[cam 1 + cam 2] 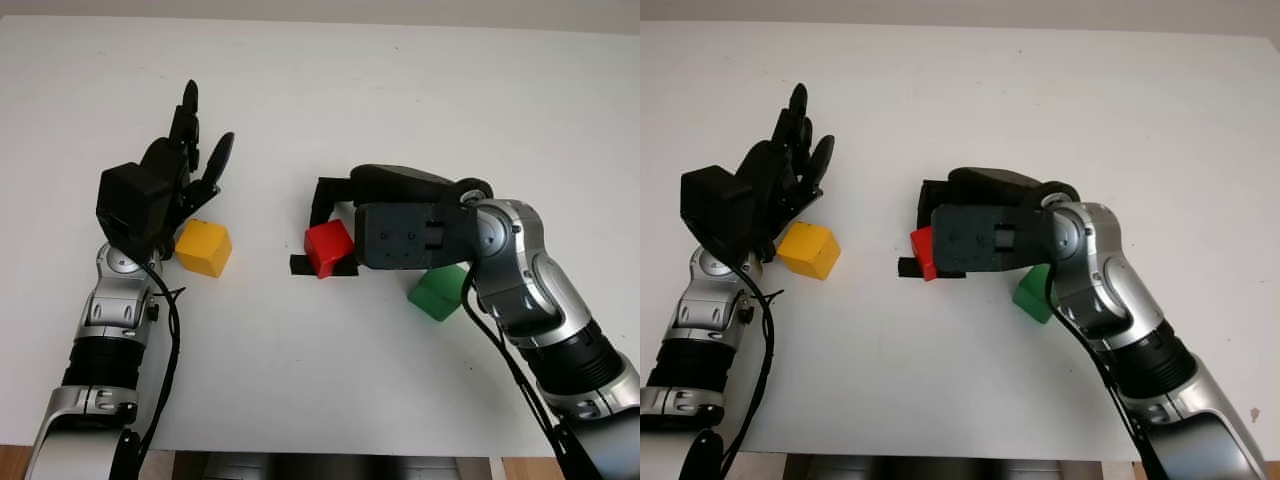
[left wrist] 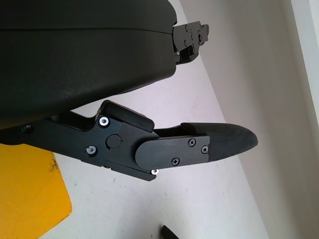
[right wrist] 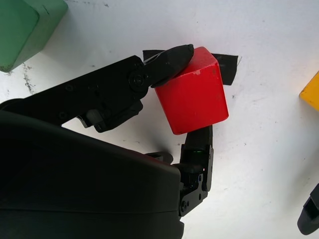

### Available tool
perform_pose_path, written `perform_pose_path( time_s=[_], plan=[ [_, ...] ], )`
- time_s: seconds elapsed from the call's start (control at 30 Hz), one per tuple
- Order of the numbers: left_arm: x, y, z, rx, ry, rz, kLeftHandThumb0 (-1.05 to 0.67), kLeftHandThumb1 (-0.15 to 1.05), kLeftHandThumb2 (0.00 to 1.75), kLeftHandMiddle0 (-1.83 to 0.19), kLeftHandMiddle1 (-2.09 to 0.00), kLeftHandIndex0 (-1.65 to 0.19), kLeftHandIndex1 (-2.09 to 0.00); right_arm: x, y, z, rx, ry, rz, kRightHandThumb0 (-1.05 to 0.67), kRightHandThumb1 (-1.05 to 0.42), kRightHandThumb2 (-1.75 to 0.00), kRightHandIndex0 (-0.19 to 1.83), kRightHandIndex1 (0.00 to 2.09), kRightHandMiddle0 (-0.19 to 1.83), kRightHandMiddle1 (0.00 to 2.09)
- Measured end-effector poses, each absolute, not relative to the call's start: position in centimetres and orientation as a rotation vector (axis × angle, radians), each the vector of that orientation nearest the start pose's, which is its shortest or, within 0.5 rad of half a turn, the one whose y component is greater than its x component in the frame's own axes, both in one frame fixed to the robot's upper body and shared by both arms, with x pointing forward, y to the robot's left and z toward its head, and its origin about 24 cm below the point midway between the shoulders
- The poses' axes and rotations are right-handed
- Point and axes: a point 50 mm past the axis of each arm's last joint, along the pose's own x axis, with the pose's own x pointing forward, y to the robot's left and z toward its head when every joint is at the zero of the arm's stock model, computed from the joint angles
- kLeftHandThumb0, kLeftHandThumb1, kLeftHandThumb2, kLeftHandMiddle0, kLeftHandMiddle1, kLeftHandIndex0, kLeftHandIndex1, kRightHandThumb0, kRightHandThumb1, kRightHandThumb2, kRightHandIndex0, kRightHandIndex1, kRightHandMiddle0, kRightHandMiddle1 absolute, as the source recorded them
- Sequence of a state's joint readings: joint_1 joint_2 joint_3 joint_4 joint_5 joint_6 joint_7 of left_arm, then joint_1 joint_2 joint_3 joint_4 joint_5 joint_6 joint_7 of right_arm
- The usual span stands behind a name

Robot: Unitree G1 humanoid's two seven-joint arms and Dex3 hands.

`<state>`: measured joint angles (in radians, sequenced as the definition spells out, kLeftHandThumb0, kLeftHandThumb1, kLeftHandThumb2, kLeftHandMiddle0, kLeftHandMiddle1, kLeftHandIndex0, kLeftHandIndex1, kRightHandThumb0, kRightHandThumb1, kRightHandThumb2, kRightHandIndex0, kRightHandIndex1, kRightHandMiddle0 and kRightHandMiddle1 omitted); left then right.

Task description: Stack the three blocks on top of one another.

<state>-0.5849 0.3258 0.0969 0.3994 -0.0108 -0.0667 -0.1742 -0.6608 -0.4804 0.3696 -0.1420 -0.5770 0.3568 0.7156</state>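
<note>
Nearest, the green block (image 1: 437, 291) sits on the white table (image 1: 330, 390), half hidden under the right forearm. Just beyond it the right hand (image 1: 335, 232) has its fingers (image 3: 167, 62) closed on the red block (image 1: 329, 247), which is tilted over a black tape mark (image 3: 227, 67). The yellow block (image 1: 204, 247) lies left, well apart, beside the left hand (image 1: 190, 160), which is open and holds nothing. Risk: the grip is on the red block's corners, so it could twist or slip when lifted. Whether the red block touches the table cannot be told.
</note>
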Motion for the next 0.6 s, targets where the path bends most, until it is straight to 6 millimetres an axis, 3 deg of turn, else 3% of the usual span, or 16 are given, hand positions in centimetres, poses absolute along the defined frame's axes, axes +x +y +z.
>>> perform_pose_path(
  time_s=[0.13, 0.17, 0.2, 0.23, 0.27, 0.3, 0.43, 0.6],
  plan=[
    [35.4, 20.2, 14.8, 0.29, -0.249, -0.102, -0.8, 1.05, 0.52, 0.19, 0.0, 0.19, 0.0, 31.9, -10.6, 18.5, -1.249, -0.156, 0.625, -0.48, -0.94, -0.04, 0.38, 0.06, 0.23, 1.46],
    [35.4, 20.1, 14.8, 0.29, -0.251, -0.103, -0.8, 1.05, 0.52, 0.19, 0.0, 0.19, 0.0, 31.9, -10.6, 18.4, -1.264, -0.176, 0.63, -0.56, -0.93, -0.05, 0.31, 0.04, 0.11, 1.23],
    [35.4, 20.1, 14.9, 0.29, -0.252, -0.103, -0.8, 1.05, 0.52, 0.19, 0.0, 0.19, 0.0, 31.9, -10.7, 18.3, -1.286, -0.19, 0.64, -0.63, -0.93, -0.05, 0.18, 0.03, 0.06, 0.82],
    [35.4, 20.1, 14.9, 0.29, -0.252, -0.103, -0.8, 1.05, 0.52, 0.19, 0.0, 0.19, 0.0, 31.8, -10.8, 18.2, -1.315, -0.2, 0.65, -0.67, -0.93, -0.05, 0.1, 0.03, 0.08, 0.54],
    [35.4, 20.1, 14.9, 0.29, -0.252, -0.103, -0.8, 1.05, 0.52, 0.19, 0.0, 0.19, 0.0, 31.8, -11.0, 18.1, -1.345, -0.202, 0.661, -0.7, -0.93, -0.05, 0.01, 0.01, 0.06, 0.3],
    [35.4, 20.1, 14.9, 0.29, -0.252, -0.103, -0.8, 1.05, 0.52, 0.19, 0.0, 0.19, 0.0, 31.9, -11.1, 18.0, -1.369, -0.199, 0.669, -0.72, -0.92, -0.05, -0.04, 0.01, 0.03, 0.21],
    [35.4, 20.1, 14.9, 0.288, -0.254, -0.104, -0.79, 1.05, 0.51, 0.19, 0.0, 0.19, 0.0, 31.8, -11.6, 17.9, -1.423, -0.182, 0.701, -0.78, -0.91, -0.05, -0.18, 0.0, -0.16, 0.02],
    [35.4, 20.1, 15.0, 0.291, -0.264, -0.106, -0.78, 1.05, 0.53, 0.19, 0.0, 0.19, 0.0, 31.3, -11.8, 18.4, -1.484, -0.204, 0.733, -0.82, -0.89, -0.05, -0.19, 0.0, -0.19, 0.0]
  ],
)
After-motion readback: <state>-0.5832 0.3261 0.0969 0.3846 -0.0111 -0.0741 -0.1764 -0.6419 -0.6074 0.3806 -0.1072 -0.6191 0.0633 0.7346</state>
